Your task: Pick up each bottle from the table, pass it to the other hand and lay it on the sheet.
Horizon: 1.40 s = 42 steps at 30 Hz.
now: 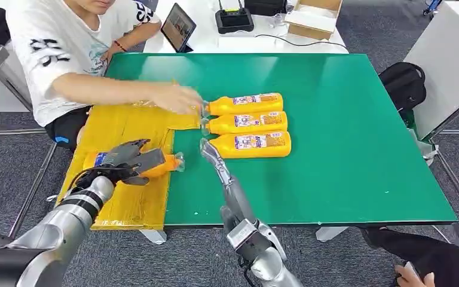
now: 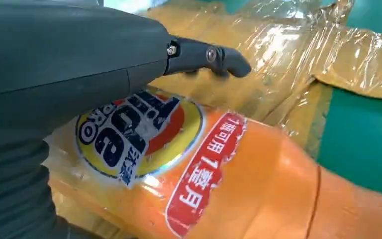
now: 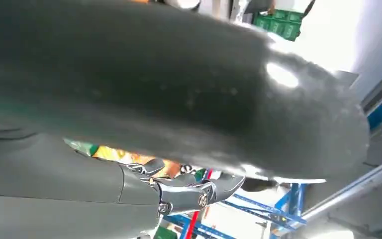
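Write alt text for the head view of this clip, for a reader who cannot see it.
The robot's left hand holds an orange bottle lying over the yellow sheet at the green table's left edge. Three more orange bottles lie side by side on the table, where a person's hand reaches toward them. The right hand stretches toward the nearest one.

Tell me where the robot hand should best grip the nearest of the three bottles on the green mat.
Probably around the wide labelled body of the nearest bottle, coming down from above. It lies on its side, neck towards the yellow sheet, and the next bottle lies close along its far side. The right robot hand is beside its neck.
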Available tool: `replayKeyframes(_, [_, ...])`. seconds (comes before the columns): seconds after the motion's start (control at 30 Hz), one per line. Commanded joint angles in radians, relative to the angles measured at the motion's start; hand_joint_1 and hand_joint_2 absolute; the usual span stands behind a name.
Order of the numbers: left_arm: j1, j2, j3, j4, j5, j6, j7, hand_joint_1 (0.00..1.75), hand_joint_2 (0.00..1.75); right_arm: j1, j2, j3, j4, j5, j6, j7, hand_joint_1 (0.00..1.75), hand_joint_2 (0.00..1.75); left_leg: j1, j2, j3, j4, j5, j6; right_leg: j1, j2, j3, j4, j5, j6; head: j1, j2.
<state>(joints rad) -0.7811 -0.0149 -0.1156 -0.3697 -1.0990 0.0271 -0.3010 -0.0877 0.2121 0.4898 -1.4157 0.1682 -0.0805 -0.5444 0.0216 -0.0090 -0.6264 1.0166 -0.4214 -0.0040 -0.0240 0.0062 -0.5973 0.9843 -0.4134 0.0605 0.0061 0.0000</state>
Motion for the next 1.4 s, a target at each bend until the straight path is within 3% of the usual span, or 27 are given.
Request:
replayKeyframes(0.03, [-0.037,-0.020,0.074,0.070,0.045,-0.059,-0.030,0.00,0.00,-0.036,-0.005,-0.003,0.094,-0.012,0.008,0.012,0.00,0.00,0.000,0.001,0.004,-0.001,-0.001,0.001,0.001,0.000,0.004,-0.001,-0.001,-0.003,0.000,0.000])
replayKeyframes(0.23, [-0.042,-0.033,0.194,0.061,0.243,-0.313,-0.153,0.00,0.00,-0.062,-0.006,-0.008,0.154,-0.029,0.017,0.017,0.00,0.00,0.000,0.001,0.003,-0.001,-0.001,0.001,0.001,0.000,0.003,-0.001,0.000,-0.002,0.000,0.000])
replayKeyframes(0.43, [-0.037,-0.055,0.294,0.009,0.426,-0.385,-0.214,0.00,0.00,-0.067,0.003,-0.019,0.181,-0.037,0.021,0.015,0.00,0.00,0.000,0.001,0.003,-0.001,0.000,0.001,0.001,0.000,0.003,-0.001,0.000,-0.002,0.000,0.000])
replayKeyframes(0.57, [-0.015,-0.108,0.356,-0.080,0.558,-0.256,-0.219,0.00,0.00,-0.049,0.006,-0.024,0.161,-0.030,0.019,0.021,0.00,0.00,0.001,-0.001,0.003,0.000,-0.001,0.001,0.001,-0.001,0.004,-0.001,-0.001,-0.002,0.000,0.000])
replayKeyframes(0.63, [0.023,-0.153,0.398,-0.183,0.640,-0.039,-0.282,0.00,0.00,-0.042,0.001,-0.015,0.149,-0.002,0.011,0.041,0.00,0.00,0.001,-0.001,0.004,0.000,-0.001,0.002,0.001,-0.002,0.005,-0.001,-0.002,-0.003,0.000,0.000])
replayKeyframes(0.7, [0.043,-0.171,0.420,-0.234,0.671,0.036,-0.310,0.00,0.00,-0.046,-0.011,0.002,0.150,0.030,0.001,0.052,0.00,0.00,0.000,-0.002,0.003,0.000,-0.001,0.001,0.001,-0.003,0.004,-0.001,-0.002,-0.002,0.000,0.000])
replayKeyframes(0.73, [0.066,-0.176,0.409,-0.280,0.707,0.088,-0.326,0.00,1.75,-0.052,-0.022,0.011,0.154,0.060,-0.009,0.070,0.00,0.00,0.000,-0.001,0.005,-0.001,-0.002,0.002,0.001,-0.002,0.006,-0.002,-0.002,-0.003,0.000,0.000])
replayKeyframes(0.77, [0.081,-0.173,0.393,-0.303,0.716,0.105,-0.325,0.00,1.75,-0.056,-0.027,0.010,0.157,0.071,-0.011,0.075,0.00,1.75,0.000,0.000,0.003,0.000,-0.001,0.001,0.001,-0.001,0.003,-0.001,-0.001,-0.002,0.000,0.000])
replayKeyframes(0.83, [0.142,-0.179,0.371,-0.397,0.771,0.222,-0.376,0.00,1.75,-0.079,-0.059,0.012,0.160,0.161,-0.054,0.121,0.00,1.75,0.000,0.001,0.004,-0.001,-0.001,0.001,0.001,0.000,0.004,-0.002,-0.001,-0.002,0.000,0.000])
replayKeyframes(0.97, [0.160,-0.176,0.359,-0.417,0.781,0.223,-0.373,0.00,1.75,-0.086,-0.067,-0.002,0.157,0.160,-0.044,0.126,0.00,1.75,0.000,0.002,0.003,-0.001,-0.001,0.001,0.001,0.001,0.003,-0.002,0.000,-0.002,0.000,0.000])
replayKeyframes(1.03, [0.244,-0.171,0.274,-0.562,0.794,0.365,-0.397,0.00,1.75,-0.096,-0.096,-0.016,0.137,0.231,-0.089,0.169,0.00,1.75,0.000,0.000,0.003,-0.001,-0.001,0.001,0.001,-0.001,0.003,-0.002,-0.001,-0.002,0.000,0.000])
replayKeyframes(1.1, [0.344,-0.175,0.210,-0.712,0.848,0.399,-0.397,0.00,1.75,-0.111,-0.142,-0.047,0.105,0.287,-0.118,0.209,0.00,1.75,0.000,0.001,0.006,0.000,-0.002,0.002,0.001,0.000,0.006,-0.002,-0.001,-0.003,0.000,0.000])
replayKeyframes(1.4, [0.534,-0.233,0.161,-0.860,0.989,0.301,-0.397,0.00,1.75,-0.090,-0.307,-0.168,0.039,0.384,-0.034,0.344,0.00,1.75,-0.001,-0.002,0.003,-0.001,-0.001,0.002,-0.001,-0.002,0.004,-0.003,-0.001,-0.001,0.000,0.000])
